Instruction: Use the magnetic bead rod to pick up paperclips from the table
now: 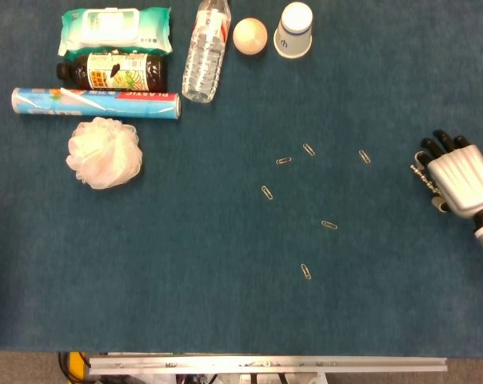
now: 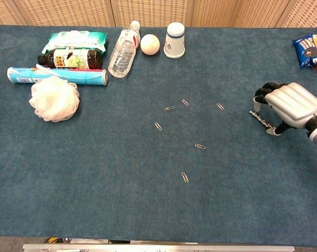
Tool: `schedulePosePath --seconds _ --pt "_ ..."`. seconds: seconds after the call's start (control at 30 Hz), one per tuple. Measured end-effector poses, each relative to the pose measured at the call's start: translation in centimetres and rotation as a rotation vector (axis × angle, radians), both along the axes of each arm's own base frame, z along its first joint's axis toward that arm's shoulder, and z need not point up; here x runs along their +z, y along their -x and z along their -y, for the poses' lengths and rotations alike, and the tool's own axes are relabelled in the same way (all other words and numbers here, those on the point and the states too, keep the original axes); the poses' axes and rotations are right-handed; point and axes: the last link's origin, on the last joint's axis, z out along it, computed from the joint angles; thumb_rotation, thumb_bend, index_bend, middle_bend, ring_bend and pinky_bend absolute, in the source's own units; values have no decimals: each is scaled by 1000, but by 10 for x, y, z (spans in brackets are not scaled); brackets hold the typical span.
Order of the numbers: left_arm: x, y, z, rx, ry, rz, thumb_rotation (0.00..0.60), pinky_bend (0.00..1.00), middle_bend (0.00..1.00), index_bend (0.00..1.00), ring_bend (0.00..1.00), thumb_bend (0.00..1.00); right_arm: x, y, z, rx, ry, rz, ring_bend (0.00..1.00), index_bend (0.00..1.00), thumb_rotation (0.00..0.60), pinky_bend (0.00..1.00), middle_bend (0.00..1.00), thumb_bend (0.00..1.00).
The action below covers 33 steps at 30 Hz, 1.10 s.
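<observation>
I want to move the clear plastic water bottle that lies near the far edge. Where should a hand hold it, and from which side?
Grip the clear plastic water bottle around its ribbed middle, coming from above. It lies on its side, cap away from the robot, so fingers can close across its width; the round ball lies to its right.

The right hand (image 1: 464, 182) is cut off at the wrist by the frame edge; its curled fingers (image 2: 268, 90) leave most of the bead rod (image 2: 260, 118) in view.
</observation>
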Motion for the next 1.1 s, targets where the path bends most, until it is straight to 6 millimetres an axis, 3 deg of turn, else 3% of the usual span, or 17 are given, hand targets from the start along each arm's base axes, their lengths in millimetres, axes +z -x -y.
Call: schedulePosePath --seconds 0.33,0.7,1.1 --pt "-2 0 -1 3 4 -12 600 534 435 416 355 137 25 5 1 -13 77 19 169 439 600 335 282 53" --pt "-1 0 0 3 2 -5 600 534 435 416 355 137 9 -7 -6 31 21 12 169 439 600 335 282 54" --pt "0 0 1 0 0 -2 600 534 435 416 355 137 5 -2 -2 9 23 -19 169 439 600 335 282 53"
